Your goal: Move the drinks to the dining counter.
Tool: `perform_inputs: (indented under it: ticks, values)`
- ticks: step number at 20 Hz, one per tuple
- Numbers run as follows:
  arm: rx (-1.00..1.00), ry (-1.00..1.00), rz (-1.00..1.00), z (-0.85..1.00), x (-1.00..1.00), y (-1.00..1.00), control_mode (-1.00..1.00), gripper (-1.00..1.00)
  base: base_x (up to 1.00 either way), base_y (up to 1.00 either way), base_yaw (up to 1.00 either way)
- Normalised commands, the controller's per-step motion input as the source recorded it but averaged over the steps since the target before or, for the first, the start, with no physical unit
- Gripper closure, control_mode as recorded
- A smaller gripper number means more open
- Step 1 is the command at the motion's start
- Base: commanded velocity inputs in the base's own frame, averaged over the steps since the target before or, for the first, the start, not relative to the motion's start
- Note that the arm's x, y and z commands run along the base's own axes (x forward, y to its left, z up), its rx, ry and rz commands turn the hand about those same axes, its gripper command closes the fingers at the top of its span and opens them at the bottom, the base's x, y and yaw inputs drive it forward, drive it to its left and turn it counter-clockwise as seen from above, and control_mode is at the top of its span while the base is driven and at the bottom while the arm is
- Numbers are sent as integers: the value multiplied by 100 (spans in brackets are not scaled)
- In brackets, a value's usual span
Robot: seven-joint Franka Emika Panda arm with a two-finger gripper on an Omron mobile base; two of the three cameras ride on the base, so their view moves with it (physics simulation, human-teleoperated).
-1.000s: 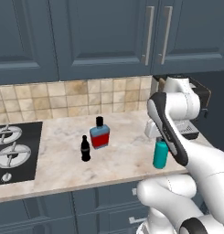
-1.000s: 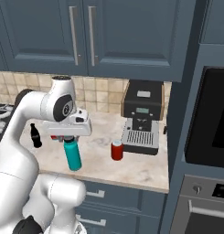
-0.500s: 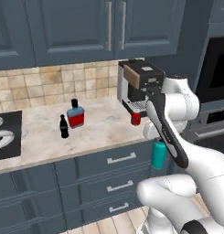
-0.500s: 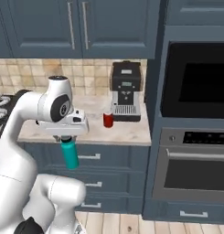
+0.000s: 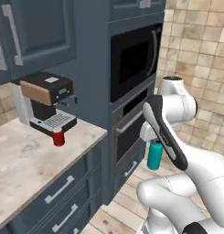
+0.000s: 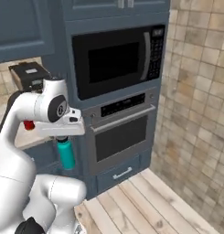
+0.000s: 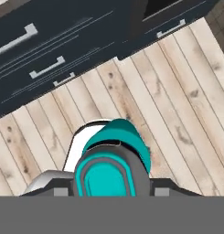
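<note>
The teal bottle [image 5: 155,155] hangs upright in the jaws of the gripper [image 5: 152,142] — pinched near its cap end, body hanging straight down below the hand, well clear of the floor. In the right base view the same bottle [image 6: 66,154] hangs under the white hand in front of the dark cabinet fronts, off the worktop altogether. From the hand camera the bottle [image 7: 114,160] is seen end-on along its long axis, its teal body running away from the lens toward the wooden floor [image 7: 177,91] below; the jaws close on it from either side, partly spread to the width of the bottle.

The relation that matters now is not bottle to jaws, which is settled, but bottle to goal. The marble worktop [image 5: 26,160] with the coffee machine [image 5: 47,103] lies to the arm's left, and on it stands the short red can [image 5: 58,136], one drink not yet moved. Ahead are the wall oven [image 6: 120,135] and microwave [image 6: 118,55]. The dining counter is nowhere in these pictures, so I judge the base must travel on before any set-down is possible.

Since the bottle's long axis is vertical, it should go down base-first without reorienting — the main risk is swinging it against a cabinet front while driving.
</note>
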Motion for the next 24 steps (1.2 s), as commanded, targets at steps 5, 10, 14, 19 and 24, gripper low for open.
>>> perform_inputs:
  ticks: [5, 10, 14, 19, 24]
  values:
    - [0, 0, 0, 0, 0, 0, 100, 100, 0, 0, -100]
    - [0, 0, 0, 0, 0, 0, 100, 100, 0, 0, -100]
    - [0, 0, 0, 0, 0, 0, 100, 100, 0, 0, -100]
    - [0, 0, 0, 0, 0, 0, 100, 100, 0, 0, -100]
    - [0, 0, 0, 0, 0, 0, 100, 100, 0, 0, -100]
